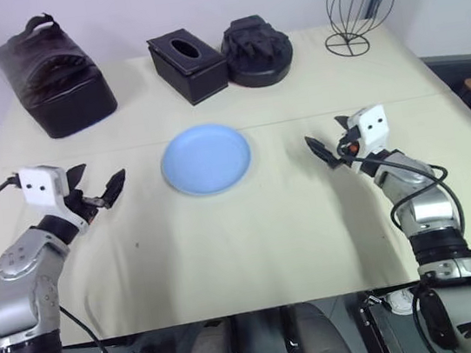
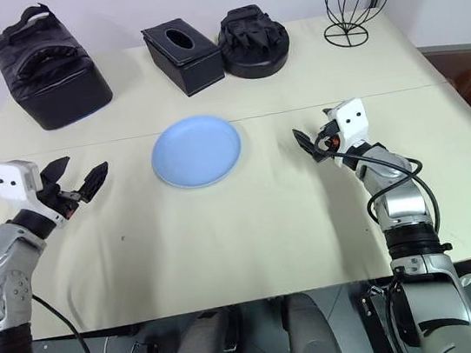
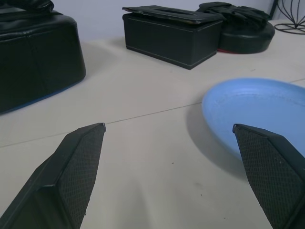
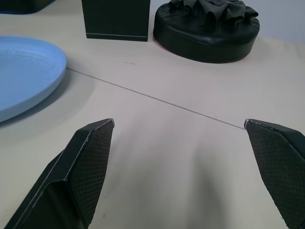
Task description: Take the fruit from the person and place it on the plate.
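Left hand [image 1: 97, 190] spread wide, nothing between its black fingers [image 3: 78, 164], hovering over the cream bench [image 1: 255, 253] on the plate's left. Right hand [image 1: 329, 142] likewise spread and holding nothing, fingers [image 4: 83, 167] well apart, hovering on the plate's right and angled toward it.

Light blue plate [image 1: 206, 159] lying flat and bare near the middle of the bench, between the two hands and apart from both; roughly level with them across the bench. Cut off at the frame edge in the left wrist view [image 3: 257, 109] and the right wrist view [image 4: 24, 71], so only part of the rim to be seen there.

Beyond the plate, along the far side of the bench: black tissue box [image 1: 188, 64] straight behind it, a black round cushion-like thing [image 1: 257, 50] with crumpled dark material on top just beside the box, hard to make out in detail. Black padded bag [image 1: 55, 79] at the far left corner, its handle partly lost against the wall. Black wire ball-shaped stand [image 1: 358, 5] at the far right, upright, its top cropped in the left wrist view. Thin seam line [image 4: 157, 98] across the bench surface behind the plate.
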`<action>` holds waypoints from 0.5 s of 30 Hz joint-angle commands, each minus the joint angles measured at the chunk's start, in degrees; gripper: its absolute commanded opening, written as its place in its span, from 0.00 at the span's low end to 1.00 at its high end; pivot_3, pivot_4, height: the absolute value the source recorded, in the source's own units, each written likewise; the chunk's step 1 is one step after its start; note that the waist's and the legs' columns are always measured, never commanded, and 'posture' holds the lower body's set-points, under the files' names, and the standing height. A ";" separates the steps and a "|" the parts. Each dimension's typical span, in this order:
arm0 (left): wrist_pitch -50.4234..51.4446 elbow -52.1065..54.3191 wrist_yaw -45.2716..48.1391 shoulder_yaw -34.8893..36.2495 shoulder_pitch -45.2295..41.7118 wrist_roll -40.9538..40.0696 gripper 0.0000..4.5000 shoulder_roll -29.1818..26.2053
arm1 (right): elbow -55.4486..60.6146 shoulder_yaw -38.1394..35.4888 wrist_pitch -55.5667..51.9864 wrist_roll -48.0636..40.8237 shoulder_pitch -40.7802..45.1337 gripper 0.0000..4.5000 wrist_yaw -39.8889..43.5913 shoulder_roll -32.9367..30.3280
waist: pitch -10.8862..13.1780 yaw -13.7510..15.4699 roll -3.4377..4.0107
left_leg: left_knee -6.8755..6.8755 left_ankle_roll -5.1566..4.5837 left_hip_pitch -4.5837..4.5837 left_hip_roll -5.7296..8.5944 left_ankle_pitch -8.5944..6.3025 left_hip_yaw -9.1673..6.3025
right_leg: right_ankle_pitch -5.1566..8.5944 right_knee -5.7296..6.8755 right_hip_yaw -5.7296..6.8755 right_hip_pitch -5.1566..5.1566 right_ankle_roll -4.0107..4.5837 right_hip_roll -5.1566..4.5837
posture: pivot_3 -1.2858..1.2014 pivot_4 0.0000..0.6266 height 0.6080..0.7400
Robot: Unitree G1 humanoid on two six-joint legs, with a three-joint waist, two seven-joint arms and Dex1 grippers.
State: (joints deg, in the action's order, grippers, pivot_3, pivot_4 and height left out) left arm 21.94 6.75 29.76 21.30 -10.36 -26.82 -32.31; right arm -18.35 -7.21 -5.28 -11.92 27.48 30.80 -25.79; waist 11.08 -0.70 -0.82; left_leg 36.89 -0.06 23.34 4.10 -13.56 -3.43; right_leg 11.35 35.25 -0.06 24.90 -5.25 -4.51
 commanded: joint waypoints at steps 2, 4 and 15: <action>-1.42 0.41 -0.10 1.29 -0.41 -0.24 1.00 -0.08 | 1.04 -0.73 0.72 0.07 0.04 1.00 -0.12 -0.37 | 0.00 0.00 0.00 | 0.00 0.00 0.00 0.00 0.00 0.00 | 0.00 0.00 0.00 0.00 0.00 0.00 | 0.52 0.24 1.00; -1.49 0.37 -0.12 1.30 -0.42 -0.21 1.00 -0.06 | 1.09 -0.76 0.68 0.05 0.01 1.00 -0.11 -0.41 | 0.00 0.00 0.00 | 0.00 0.00 0.00 0.00 0.00 0.00 | 0.00 0.00 0.00 0.00 0.00 0.00 | 0.52 0.24 1.00; -1.64 0.40 -0.29 1.30 -0.32 -0.18 1.00 -0.03 | 0.78 -0.79 0.78 0.22 0.12 1.00 0.16 -0.39 | 0.00 0.00 0.00 | 0.00 0.00 0.00 0.00 0.00 0.00 | 0.00 0.00 0.00 0.00 0.00 0.00 | 0.52 0.24 1.00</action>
State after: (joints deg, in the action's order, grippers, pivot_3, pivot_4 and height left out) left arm 21.64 6.33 29.70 21.30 -10.36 -26.79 -32.25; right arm -18.35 -7.21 -5.28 -11.48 27.42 30.81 -25.80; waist 11.08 -0.70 -0.82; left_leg 36.89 -0.06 23.34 4.10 -13.56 -3.43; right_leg 11.35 35.25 -0.06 24.90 -5.25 -4.51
